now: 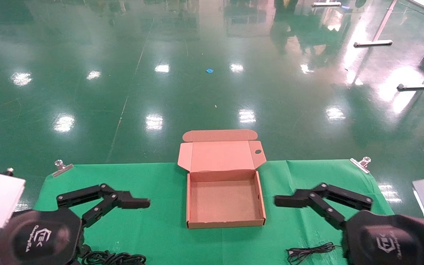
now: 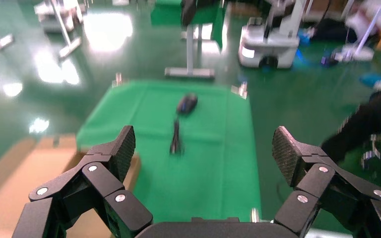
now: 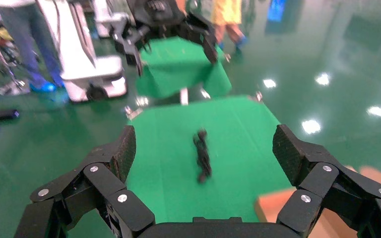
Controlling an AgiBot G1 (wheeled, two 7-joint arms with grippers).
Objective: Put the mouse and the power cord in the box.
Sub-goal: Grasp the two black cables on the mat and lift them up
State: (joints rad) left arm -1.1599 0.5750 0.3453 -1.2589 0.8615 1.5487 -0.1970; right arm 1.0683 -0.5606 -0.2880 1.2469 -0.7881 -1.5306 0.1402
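Note:
The brown cardboard box lies open and empty at the middle of the green table, its lid folded back. My left gripper hovers open to the left of it and my right gripper open to the right, both pointing at the box. The left wrist view looks between the open left gripper at the black mouse and its bundled thin wire on the cloth. The right wrist view looks between the open right gripper at the bundled power cord. The power cord lies at the table's front left; the mouse wire at front right.
Metal clips hold the green cloth at the far corners. The table ends just behind the box, with green floor beyond. Table legs stand far right. Another green table and people show in the right wrist view.

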